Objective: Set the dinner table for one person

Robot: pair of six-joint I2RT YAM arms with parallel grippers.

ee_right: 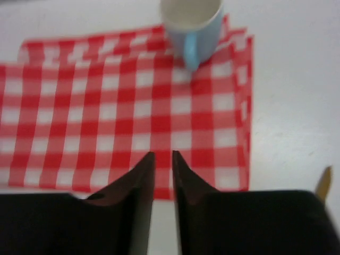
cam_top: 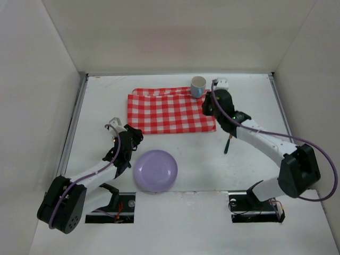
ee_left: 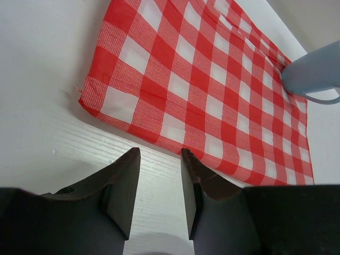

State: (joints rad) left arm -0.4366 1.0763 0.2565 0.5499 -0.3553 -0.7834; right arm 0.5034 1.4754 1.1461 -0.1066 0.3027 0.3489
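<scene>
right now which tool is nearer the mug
right. right tool is at the cloth's right end, just short of the mug; left tool is off the cloth's near left corner

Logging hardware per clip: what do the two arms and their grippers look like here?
The left arm and right arm share one look: white links, black joint housings, a purple cable looping along each. The left gripper and right gripper each have two black, tapered fingers.

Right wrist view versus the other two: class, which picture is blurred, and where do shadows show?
Right wrist view: soft throughout, the red-and-white checked cloth and light blue mug smeared; left wrist view: cloth weave crisp; top external view: even light, faint shadow beside the round lilac plate.
</scene>
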